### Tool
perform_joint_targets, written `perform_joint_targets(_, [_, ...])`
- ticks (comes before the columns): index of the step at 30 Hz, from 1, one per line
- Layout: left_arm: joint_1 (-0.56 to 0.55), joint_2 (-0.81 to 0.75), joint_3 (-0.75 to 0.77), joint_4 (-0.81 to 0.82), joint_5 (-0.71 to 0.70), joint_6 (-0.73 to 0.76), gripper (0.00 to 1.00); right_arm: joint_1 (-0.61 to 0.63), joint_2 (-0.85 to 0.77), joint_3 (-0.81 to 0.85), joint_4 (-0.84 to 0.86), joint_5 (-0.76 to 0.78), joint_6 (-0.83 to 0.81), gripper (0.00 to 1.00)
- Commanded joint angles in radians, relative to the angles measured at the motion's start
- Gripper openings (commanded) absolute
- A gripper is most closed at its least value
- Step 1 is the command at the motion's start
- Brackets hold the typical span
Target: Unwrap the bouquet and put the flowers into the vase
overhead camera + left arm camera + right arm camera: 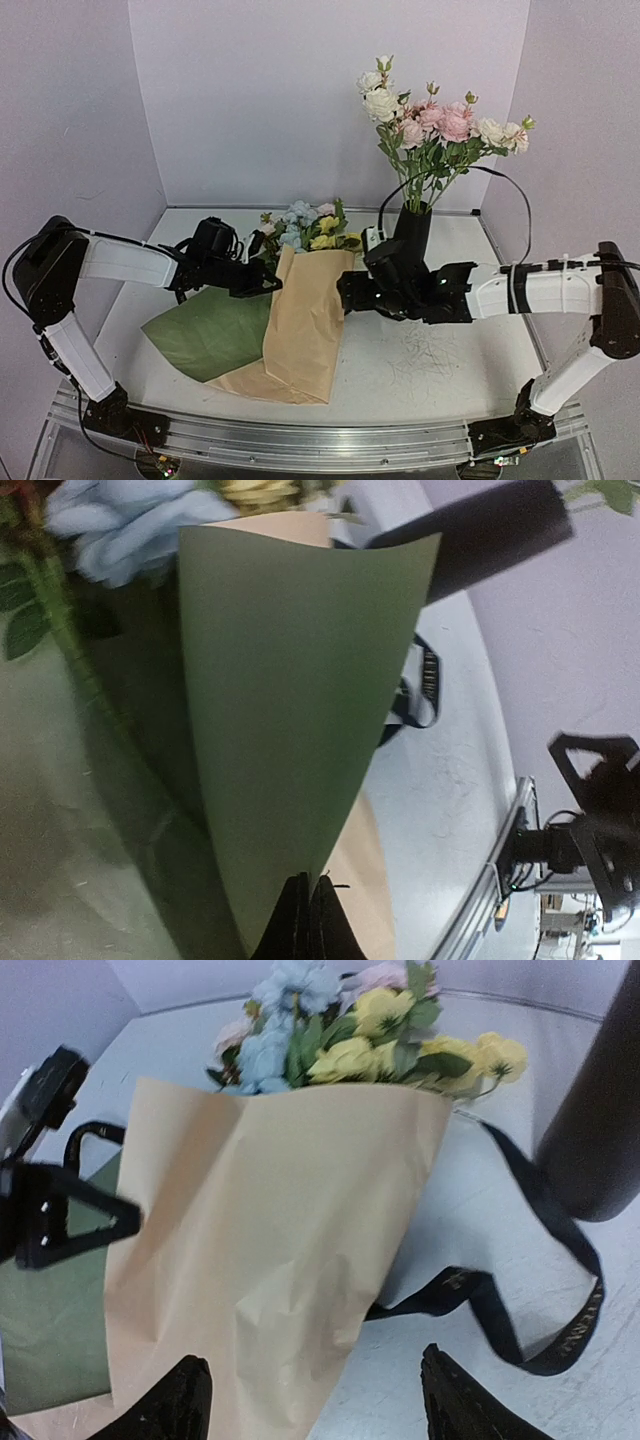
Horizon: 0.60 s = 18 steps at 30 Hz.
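Left claw (305,920) on edge of bouquet (290,700)

In the overhead view the left arm (120,262), at nine o'clock, and the right arm (545,287), at three o'clock, are built alike. Each has smooth white shells over its long links, bulky black housings at each joint, and a black base (108,412) toward six o'clock. A thin black cable (525,215) loops off the right arm's white forearm, which is ringed by dark bands, while each wrist ends in a mostly black head with an open triangular frame (35,1230) and rounded, slightly glossy black jaws.
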Motion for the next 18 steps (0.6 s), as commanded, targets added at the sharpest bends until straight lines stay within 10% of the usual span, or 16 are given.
perform_joint_targets(1, [-0.084, -0.063, 0.107, 0.038, 0.052, 0.009, 0.03, -0.071, -0.140, -0.064, -0.030, 0.035, -0.033, 0.73])
perform_joint_targets(14, [-0.274, 0.252, 0.448, 0.166, 0.053, -0.088, 0.06, -0.155, -0.419, -0.195, -0.133, 0.221, 0.035, 0.82])
perform_joint_targets(17, [-0.299, 0.368, 0.529, 0.228, 0.069, -0.130, 0.20, -0.158, -0.484, -0.212, -0.155, 0.245, 0.037, 0.83])
perform_joint_targets(18, [-0.309, 0.409, 0.562, 0.239, 0.088, -0.130, 0.40, -0.158, -0.502, -0.218, -0.161, 0.251, 0.034, 0.84])
